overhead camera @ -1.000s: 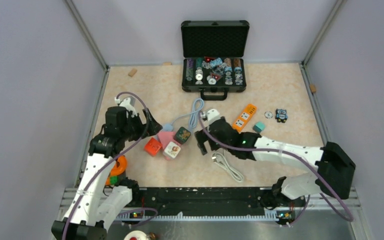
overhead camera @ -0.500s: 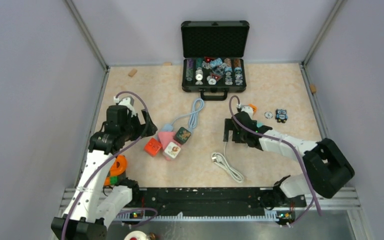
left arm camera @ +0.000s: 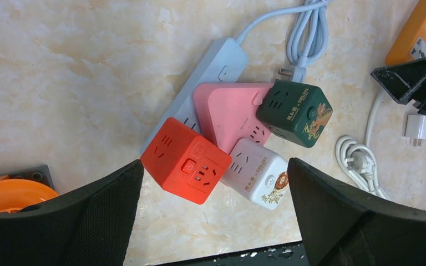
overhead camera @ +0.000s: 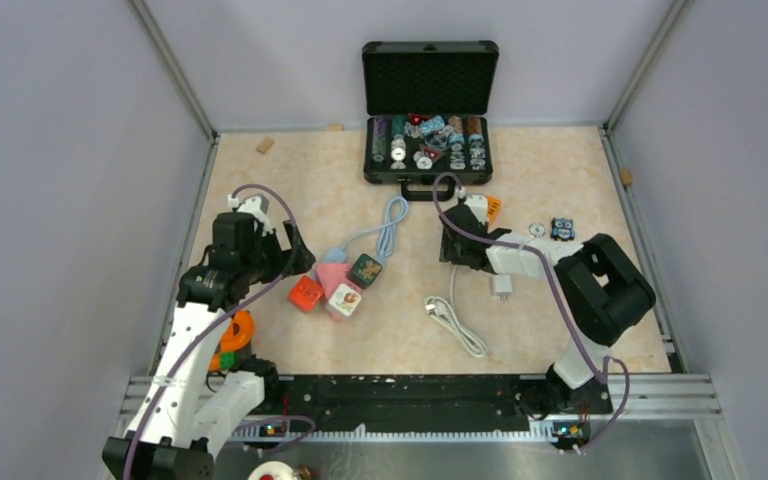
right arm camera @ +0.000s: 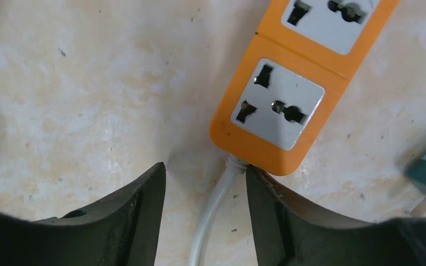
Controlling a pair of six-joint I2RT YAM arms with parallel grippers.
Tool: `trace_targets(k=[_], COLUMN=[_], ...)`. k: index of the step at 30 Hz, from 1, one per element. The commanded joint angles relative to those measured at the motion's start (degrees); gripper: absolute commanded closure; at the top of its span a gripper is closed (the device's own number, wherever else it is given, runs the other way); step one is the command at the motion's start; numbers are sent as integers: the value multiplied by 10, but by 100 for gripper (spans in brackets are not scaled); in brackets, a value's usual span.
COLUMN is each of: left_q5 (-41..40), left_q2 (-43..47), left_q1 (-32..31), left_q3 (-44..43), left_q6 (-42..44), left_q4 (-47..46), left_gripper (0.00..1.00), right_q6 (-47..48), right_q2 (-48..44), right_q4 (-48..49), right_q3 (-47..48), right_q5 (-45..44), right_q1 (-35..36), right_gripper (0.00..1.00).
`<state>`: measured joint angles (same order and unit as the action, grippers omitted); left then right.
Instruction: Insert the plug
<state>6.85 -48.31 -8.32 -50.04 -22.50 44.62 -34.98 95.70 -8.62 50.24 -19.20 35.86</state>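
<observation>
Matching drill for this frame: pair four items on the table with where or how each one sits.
Things:
1. red cube socket
2. green cube socket
3. orange power strip
4. black case

Places or states:
A. lid open, at the table's far edge
B. its white cord runs between the jaws of the right gripper
C. leftmost cube in the top view
D. cube nearest the coiled pale blue cable

Pairs: 1-C, 2-D, 3-B, 4-A
</observation>
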Motion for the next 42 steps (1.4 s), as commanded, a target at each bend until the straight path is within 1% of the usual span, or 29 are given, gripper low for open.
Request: trace_targets(k=[1,3,7,11,16,26,30,33,35,36,38,40,42], left_q5=[7,8,8,8,11,15,16,17,17,18,19,19,18], left_q2=[12,12,8,8,8,8,4,3,5,4,3,3,3], left_q1=[-1,-1,-1,-1,-1,-1,-1,-1,-1,-1,-1,-1,-1], left_q3=[3,2,3,3,4,6,6,5,5,5,5,6,5], left_q6=[4,4,4,4,4,4,4,4,4,4,4,4,4], left_q4=[-19,-19,-20,-19,-20,-22,-21,-22,-22,-22,-22,-22,-22], left_gripper=[1,1,1,1,1,1,1,1,1,1,1,1,1], right_q6=[2,11,17,6,-22,-109,-118,-106,-94,-86,-72,-57,-46], right_q2=[70,78,90,92,70,-18,-33,-32,-33,-34,-40,-57,-75], right_q4=[-70,-77,-99,-125,-121,-99,-108,-112,-115,-118,-123,-123,-114], right_q3=[7,12,30,41,21,-49,-53,-52,-52,-50,-45,-43,-48], right_q5=[-49,-58,-76,-62,11,83,93,116,122,124,125,130,132], right_q1=[6,19,57,95,132,181,203,209,209,209,209,208,209], right_gripper=[54,72,100,100,100,100,100,100,97,82,59,41,26])
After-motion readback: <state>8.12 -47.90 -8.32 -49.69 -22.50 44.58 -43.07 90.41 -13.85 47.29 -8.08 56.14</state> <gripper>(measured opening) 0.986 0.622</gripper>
